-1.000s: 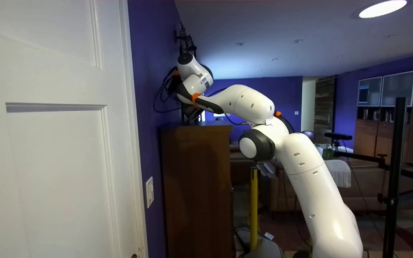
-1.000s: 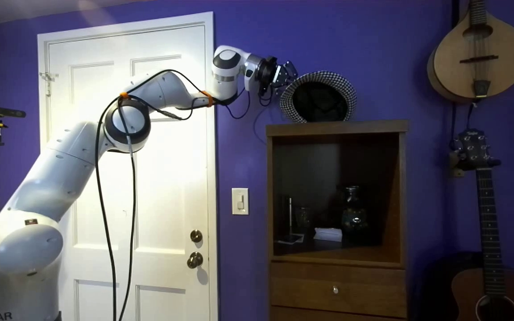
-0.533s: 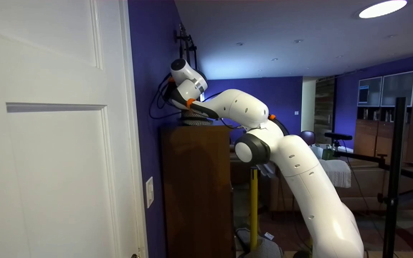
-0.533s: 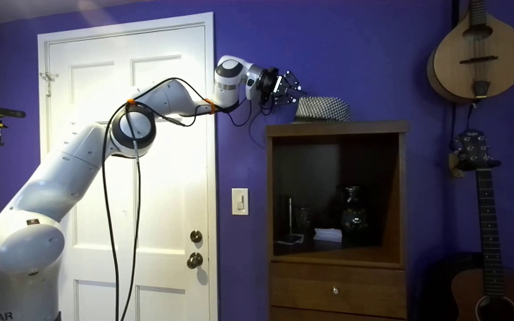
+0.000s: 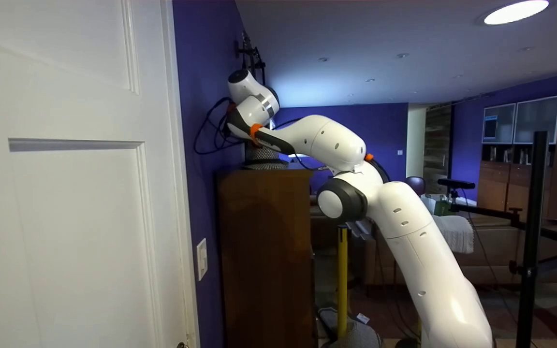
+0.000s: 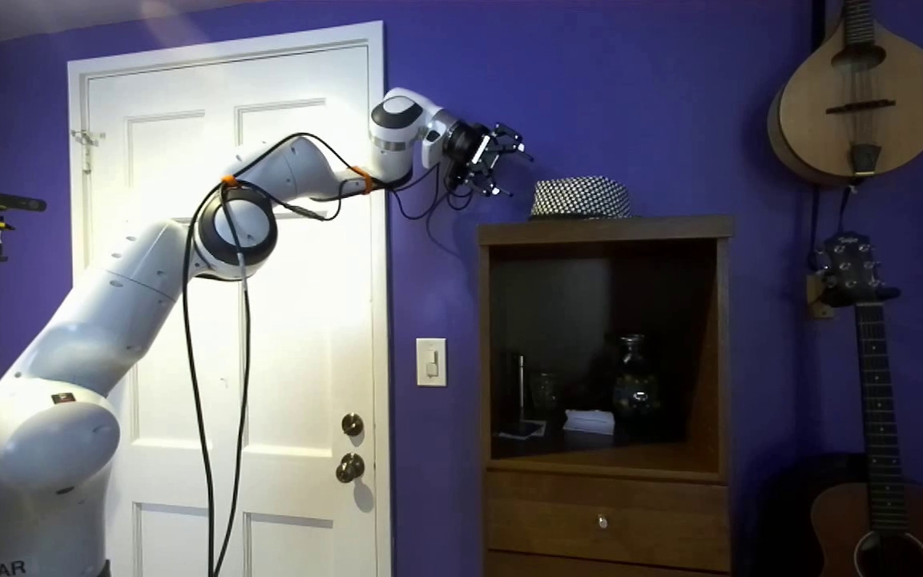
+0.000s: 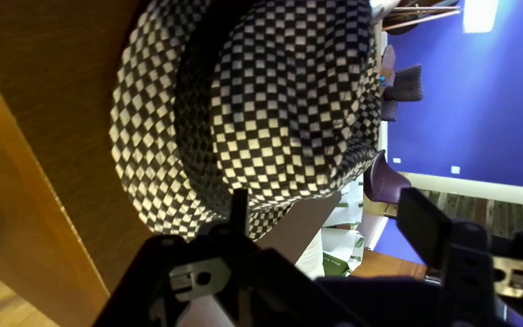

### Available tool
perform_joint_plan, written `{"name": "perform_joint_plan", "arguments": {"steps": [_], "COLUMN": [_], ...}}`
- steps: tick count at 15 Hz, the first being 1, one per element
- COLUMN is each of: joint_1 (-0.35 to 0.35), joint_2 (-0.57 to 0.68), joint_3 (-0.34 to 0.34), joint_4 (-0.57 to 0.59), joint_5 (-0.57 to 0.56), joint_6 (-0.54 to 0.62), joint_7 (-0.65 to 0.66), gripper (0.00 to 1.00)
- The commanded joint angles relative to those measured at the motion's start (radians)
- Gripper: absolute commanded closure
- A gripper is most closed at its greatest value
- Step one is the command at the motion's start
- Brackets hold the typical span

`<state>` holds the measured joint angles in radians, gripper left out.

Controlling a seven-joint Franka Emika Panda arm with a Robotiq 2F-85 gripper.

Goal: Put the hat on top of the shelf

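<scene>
Hat (image 6: 580, 198), tilted a second ago, now sits crown-up atop the shelf (image 6: 604, 231); gripper (image 6: 517, 175) spread wide, apart from it; task seems done.

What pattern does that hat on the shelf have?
The hat has black and off-white checks, plus a dark band; the wrist view shows it best.
</scene>
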<state>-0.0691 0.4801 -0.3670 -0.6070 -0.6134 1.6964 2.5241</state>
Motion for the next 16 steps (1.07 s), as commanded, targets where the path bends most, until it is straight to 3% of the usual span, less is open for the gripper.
{"name": "perform_joint_plan", "arguments": {"steps": [1,6,9,13,16], "joint_1": [-0.015,-0.020,-0.008,-0.004,-0.003], "joint_2": [-0.026,-0.058,-0.083,-0.106,-0.116], "joint_3": [0.046,0.101,0.125,0.155,0.175], "joint_4": [0.036,0.049,0.057,0.078,0.089], "joint_5": [0.079,0.183,0.229,0.249,0.240], "joint_6": [-0.090,-0.180,-0.295,-0.427,-0.463], "joint_7": [-0.195,-0.413,-0.525,-0.709,-0.873], "gripper": [0.00,0.00,0.00,0.00,0.00]}}
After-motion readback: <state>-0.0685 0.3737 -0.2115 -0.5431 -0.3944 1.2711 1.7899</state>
